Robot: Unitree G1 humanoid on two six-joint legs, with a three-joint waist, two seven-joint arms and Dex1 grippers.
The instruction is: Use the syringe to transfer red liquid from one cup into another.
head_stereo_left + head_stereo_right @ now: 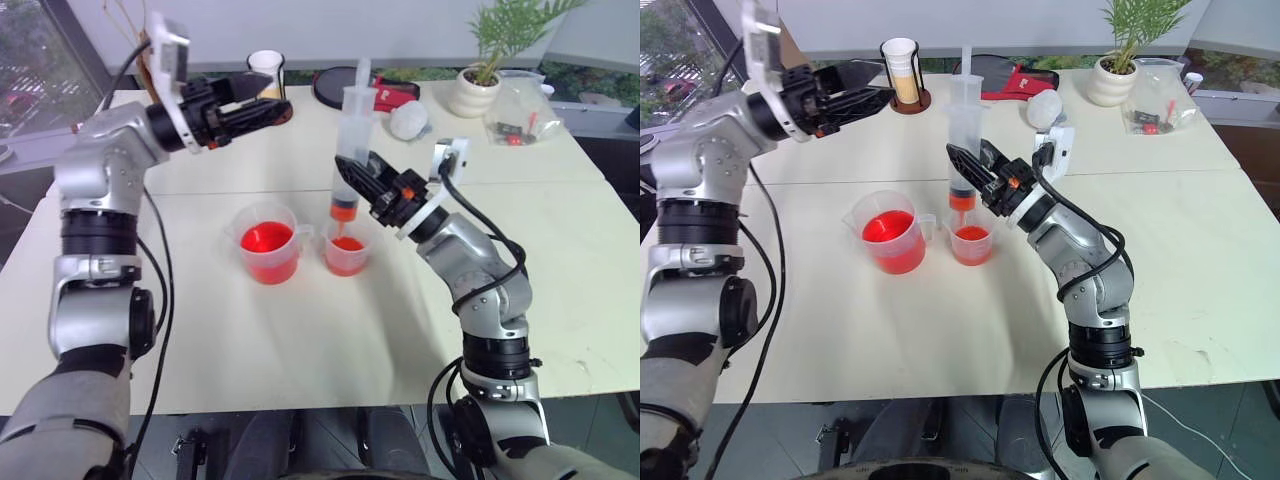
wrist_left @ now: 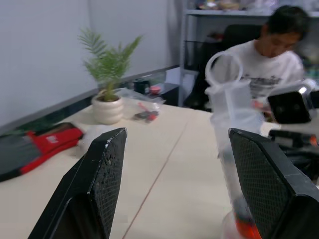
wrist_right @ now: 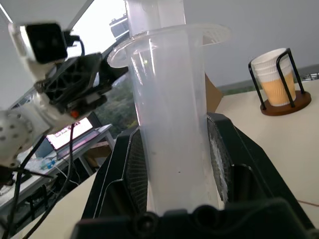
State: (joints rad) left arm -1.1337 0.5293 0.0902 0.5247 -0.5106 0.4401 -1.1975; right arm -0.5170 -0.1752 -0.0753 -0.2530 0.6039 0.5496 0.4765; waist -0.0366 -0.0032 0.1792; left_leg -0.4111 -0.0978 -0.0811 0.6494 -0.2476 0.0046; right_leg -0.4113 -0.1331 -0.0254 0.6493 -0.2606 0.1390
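The syringe [image 1: 355,125] stands upright with its white plunger pulled up, and my right gripper [image 1: 350,172] is shut on its clear barrel [image 3: 172,129]. Its orange tip [image 1: 343,210] hangs just over the mouth of the smaller cup [image 1: 347,252], which holds some red liquid [image 1: 347,243]. To the left of that cup stands the larger cup [image 1: 268,245] with a pouring lip and more red liquid [image 1: 266,240]. My left gripper [image 1: 275,95] is open in the air, level with the plunger's top and left of it, pointing right. In the left wrist view the syringe [image 2: 232,114] shows beyond the open fingers [image 2: 99,189].
At the table's far side are a stack of paper cups in a holder [image 1: 266,70], a black round object [image 1: 335,85], a red pouch [image 1: 395,92], a white crumpled thing [image 1: 408,120], a potted plant [image 1: 478,85] and a plastic bag [image 1: 520,110]. A person [image 2: 269,45] sits beyond the table.
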